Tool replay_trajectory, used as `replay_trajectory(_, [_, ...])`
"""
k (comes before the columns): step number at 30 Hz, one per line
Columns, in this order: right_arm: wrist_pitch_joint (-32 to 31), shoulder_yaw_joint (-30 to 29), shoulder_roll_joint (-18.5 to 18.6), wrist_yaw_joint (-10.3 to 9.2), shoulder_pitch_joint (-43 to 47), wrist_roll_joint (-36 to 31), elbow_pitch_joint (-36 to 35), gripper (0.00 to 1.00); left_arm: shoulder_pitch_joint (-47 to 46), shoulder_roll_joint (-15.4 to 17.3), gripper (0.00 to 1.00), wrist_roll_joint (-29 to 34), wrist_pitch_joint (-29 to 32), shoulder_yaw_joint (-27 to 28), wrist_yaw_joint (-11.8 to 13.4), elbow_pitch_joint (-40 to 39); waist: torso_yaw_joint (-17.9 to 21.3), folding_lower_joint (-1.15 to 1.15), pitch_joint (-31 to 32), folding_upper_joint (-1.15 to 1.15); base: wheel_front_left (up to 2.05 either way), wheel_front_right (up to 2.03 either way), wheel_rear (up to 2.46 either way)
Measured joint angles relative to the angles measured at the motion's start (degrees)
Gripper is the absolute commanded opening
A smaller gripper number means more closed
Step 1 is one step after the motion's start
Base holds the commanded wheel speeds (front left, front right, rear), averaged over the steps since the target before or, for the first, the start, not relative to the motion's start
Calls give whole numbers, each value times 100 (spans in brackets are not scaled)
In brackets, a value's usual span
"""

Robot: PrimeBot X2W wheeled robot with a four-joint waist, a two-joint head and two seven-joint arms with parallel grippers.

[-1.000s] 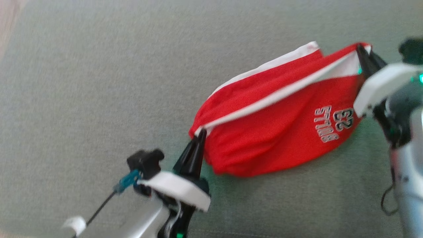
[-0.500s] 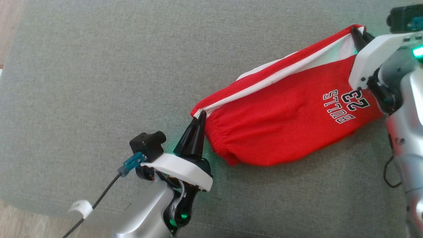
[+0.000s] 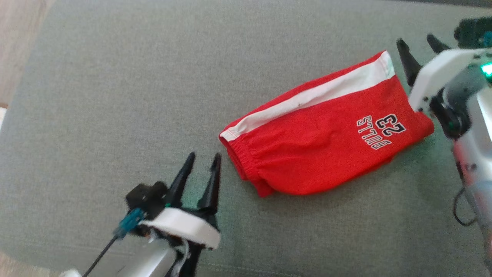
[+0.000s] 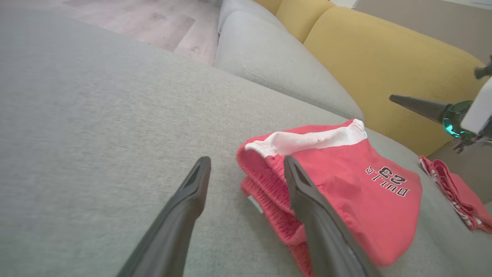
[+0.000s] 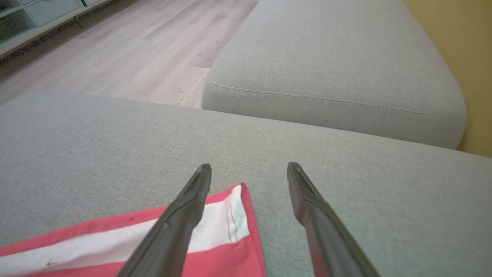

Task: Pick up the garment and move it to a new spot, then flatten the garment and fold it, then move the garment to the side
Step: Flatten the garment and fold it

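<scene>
- The left gripper [image 3: 204, 157] is seen with its fingers spread and nothing between them, just beside the waistband end of the garment [image 3: 319, 154].
- The right gripper [image 3: 415, 39] is likewise held apart and empty, at the hem corner.
- The garment is laid flat on the grey cushion [image 3: 115, 96].
- Folding is judged done; the move aside is judged left.
- The lower layers are hidden; a second red cloth [image 4: 457, 188] is cut off.
</scene>
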State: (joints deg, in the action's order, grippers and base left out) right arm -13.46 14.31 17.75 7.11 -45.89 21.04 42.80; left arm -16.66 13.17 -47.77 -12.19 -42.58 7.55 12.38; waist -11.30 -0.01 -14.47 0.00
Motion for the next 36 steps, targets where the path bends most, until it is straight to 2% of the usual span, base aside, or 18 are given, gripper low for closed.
replay_trajectory(4, [-160,151,242,0,342,279,90,100,330,349,100,93,-58,221,249,-439,3,-1,259,0,0,0,0])
replay_trajectory(10, [-762,299,519,0,980,699,253,100,712,901,100,155,-120,730,682,-1133,-159,-1,377,0,0,0,0])
replay_trajectory(14, [-1022,385,539,0,1057,893,242,100,984,1042,100,154,-157,987,917,-1404,-221,0,336,0,0,0,0])
replay_trajectory(17, [-1136,414,570,0,1093,923,225,100,1059,1077,100,154,-158,1076,968,-1511,-244,0,320,0,0,0,0])
replay_trajectory(18, [-1190,423,579,0,1123,926,221,89,1085,1093,100,154,-158,1105,972,-1550,-252,0,314,0,0,0,0])
replay_trajectory(19, [-1239,445,581,0,1153,957,218,63,1111,1114,100,154,-158,1115,993,-1584,-257,0,308,0,0,0,0])
replay_trajectory(20, [-1274,456,582,0,1160,1003,209,46,1128,1125,100,154,-159,1115,1011,-1608,-261,0,304,0,0,0,0])
replay_trajectory(21, [-1319,476,583,0,1156,1040,186,36,1132,1126,100,154,-159,1116,1012,-1630,-263,0,302,0,0,0,0])
replay_trajectory(23, [-1378,520,571,0,1156,1091,145,0,1132,1126,100,155,-159,1118,1016,-1652,-256,0,299,0,0,0,0])
replay_trajectory(27, [-1308,513,476,0,1156,1104,122,0,1132,1126,100,209,-177,1128,1063,-1666,-211,0,272,0,0,0,0])
replay_trajectory(36, [-437,125,164,0,1207,1106,19,0,1131,1115,100,303,-203,1152,1111,-1679,85,1,368,0,0,0,0])
